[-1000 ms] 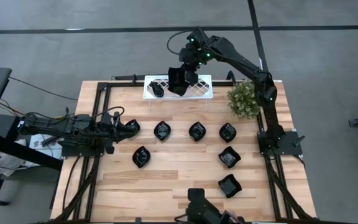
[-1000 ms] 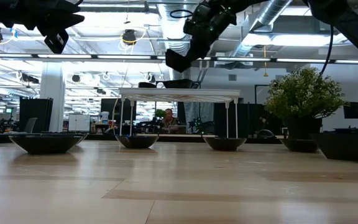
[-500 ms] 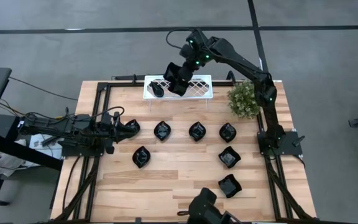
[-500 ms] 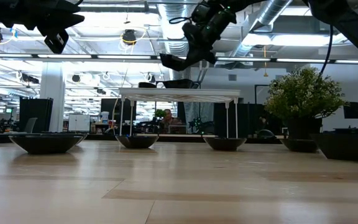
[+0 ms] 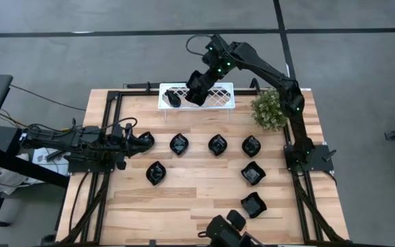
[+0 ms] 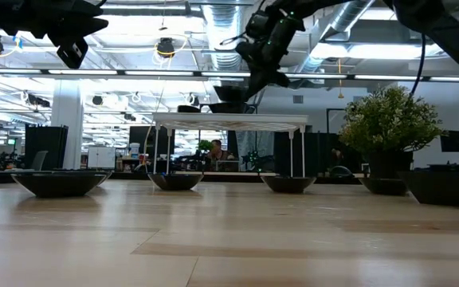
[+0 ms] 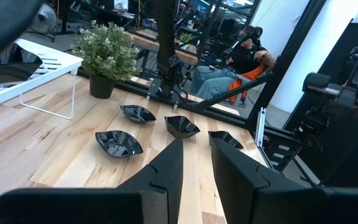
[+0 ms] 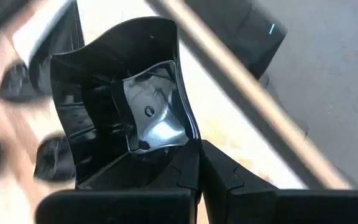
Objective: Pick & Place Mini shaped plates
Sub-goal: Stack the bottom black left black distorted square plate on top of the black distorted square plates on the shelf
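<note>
Over the white lattice rack [image 5: 222, 97] at the table's far edge, my right gripper [image 5: 201, 82] is shut on a glossy black mini plate [image 8: 126, 106] with a wavy rim. In the low view this plate [image 6: 231, 90] hangs just above the rack's top [image 6: 229, 119]. A second plate [image 5: 174, 99] lies on the rack's left part. Several more plates rest on their bases on the wood, such as one at mid-table [image 5: 217, 144] and one near the right [image 5: 253, 173]. My left gripper [image 7: 197, 158] waits open at the table's left side, raised above the plate there [image 5: 145, 140]. My right gripper pinches the plate's rim [image 8: 191, 138] near one corner, with one finger [image 8: 182, 171] on the inner face and the other on the outside. The fingers slant down from the far right. The plate is lifted clear above the rack, its hollow side toward the wrist camera.
A potted plant [image 5: 269, 110] stands at the far right beside the rack. Black frame rails [image 5: 108, 130] run along the table's left and right sides. Bare wood lies near the front left [image 5: 184, 206].
My right gripper has rolled its wrist above the rack while staying shut, and the plate has turned with it. From slanting with one edge low, the plate has come closer over the rack's top.
</note>
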Controlling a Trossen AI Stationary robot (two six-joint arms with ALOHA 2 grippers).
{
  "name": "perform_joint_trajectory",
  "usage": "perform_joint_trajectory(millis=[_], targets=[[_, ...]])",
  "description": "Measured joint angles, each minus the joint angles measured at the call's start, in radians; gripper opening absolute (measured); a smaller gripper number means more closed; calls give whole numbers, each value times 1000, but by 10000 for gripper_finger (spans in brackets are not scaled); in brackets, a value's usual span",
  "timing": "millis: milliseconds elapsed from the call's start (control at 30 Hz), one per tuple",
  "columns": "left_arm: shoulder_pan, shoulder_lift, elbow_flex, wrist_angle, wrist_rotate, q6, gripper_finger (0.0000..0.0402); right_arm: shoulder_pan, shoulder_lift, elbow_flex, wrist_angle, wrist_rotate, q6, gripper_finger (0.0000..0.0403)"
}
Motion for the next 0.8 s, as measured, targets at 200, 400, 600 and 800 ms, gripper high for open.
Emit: perform_joint_trajectory(millis=[200, 400, 600, 800], targets=[[0, 0, 0, 0, 0, 0, 86, 5, 35, -2, -16, -14, -7, 0], [0, 0, 0, 3, 0, -1, 86, -4, 32, 0, -27, -57, -3, 0], [0, 0, 0, 4, 0, -1, 86, 8, 32, 0, -41, -64, -5, 0], [0, 0, 0, 4, 0, 1, 86, 12, 32, 0, -50, -64, -11, 3]])
